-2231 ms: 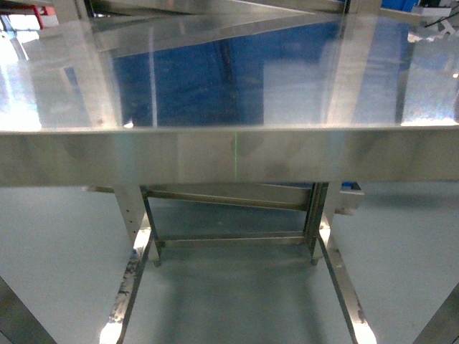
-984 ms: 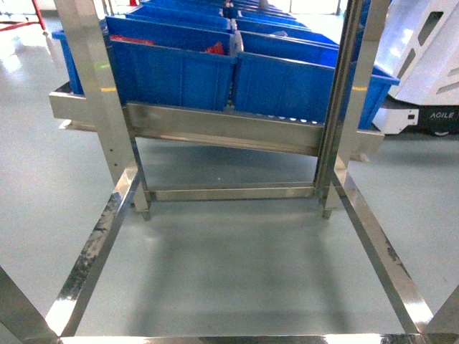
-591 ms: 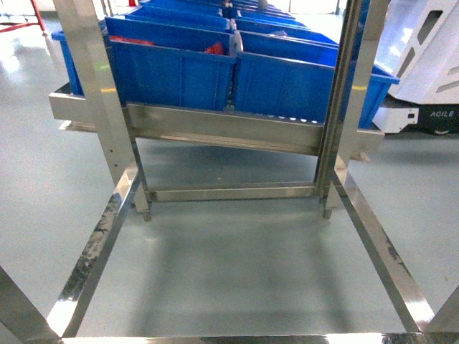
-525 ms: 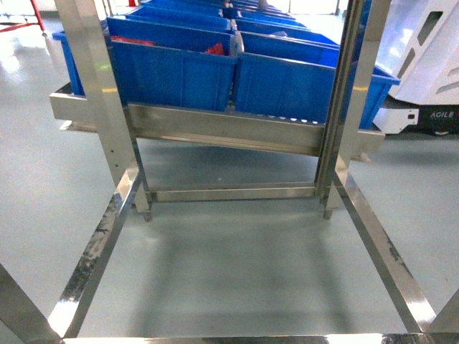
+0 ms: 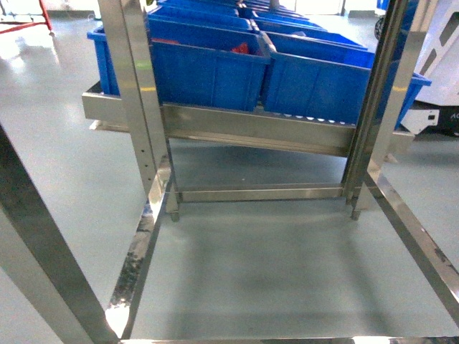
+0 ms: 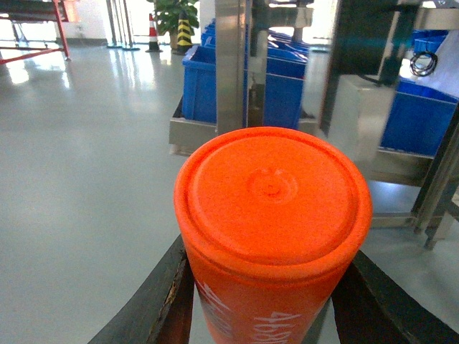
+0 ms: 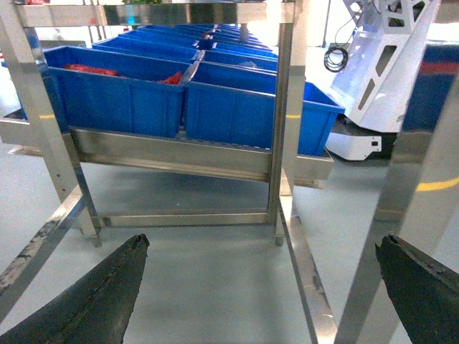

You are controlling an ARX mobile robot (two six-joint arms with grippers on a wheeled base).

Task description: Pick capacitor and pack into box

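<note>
In the left wrist view the capacitor is an orange cylinder with a round moulded cap and white print on its side. It fills the middle of that view. My left gripper is shut on it, its dark fingers pressed against both sides of the body. My right gripper is open with only grey floor between its two dark fingertips. The box is out of view. The head view shows neither gripper.
Large blue bins sit in rows on a slanted steel rack, some holding red pieces. Steel uprights and floor rails frame the grey floor ahead. A white machine stands at the right.
The head view has shifted: the rack and blue bins now sit further right in it, and a slanted steel bar has come in at the lower left. Earlier a steel shelf filled the view.
</note>
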